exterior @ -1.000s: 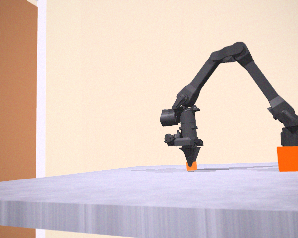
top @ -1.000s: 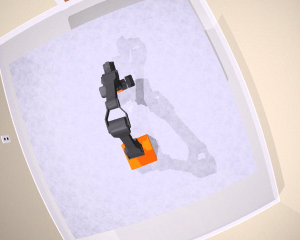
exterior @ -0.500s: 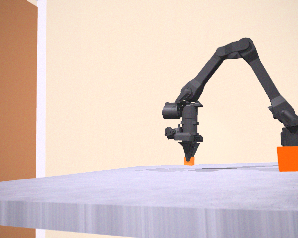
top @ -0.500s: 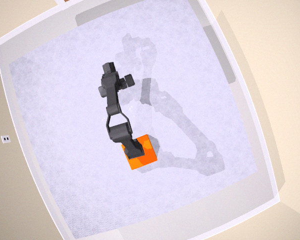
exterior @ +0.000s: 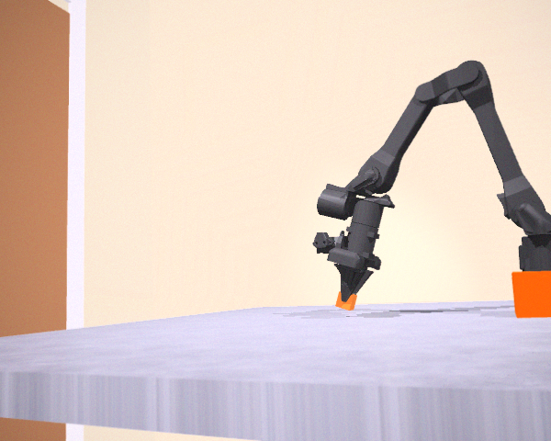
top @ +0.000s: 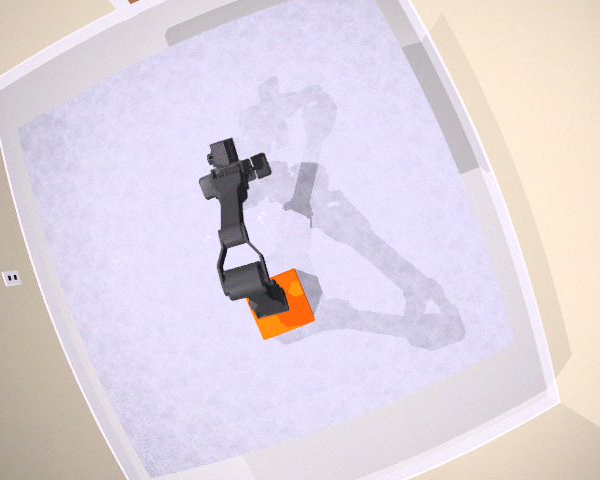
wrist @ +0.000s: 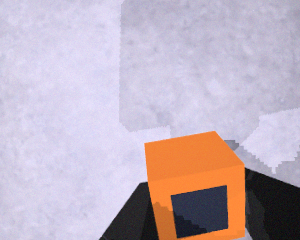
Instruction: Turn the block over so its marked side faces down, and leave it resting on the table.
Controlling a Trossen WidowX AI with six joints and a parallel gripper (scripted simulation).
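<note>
A small orange cube-shaped block [wrist: 193, 190] sits low and right of centre, held between the two dark grey fingers of the robot's gripper [wrist: 204, 227], which rise from the bottom edge on either side of it. One finger presses the block's left side, the other its right. The face turned toward the camera carries a dark navy square mark [wrist: 200, 211]. Beyond the block lies a pale lavender-grey, mottled table surface [wrist: 50, 94]. A large, soft grey shadow [wrist: 184, 54] spreads across the surface above the block, reaching toward the top right corner.
</note>
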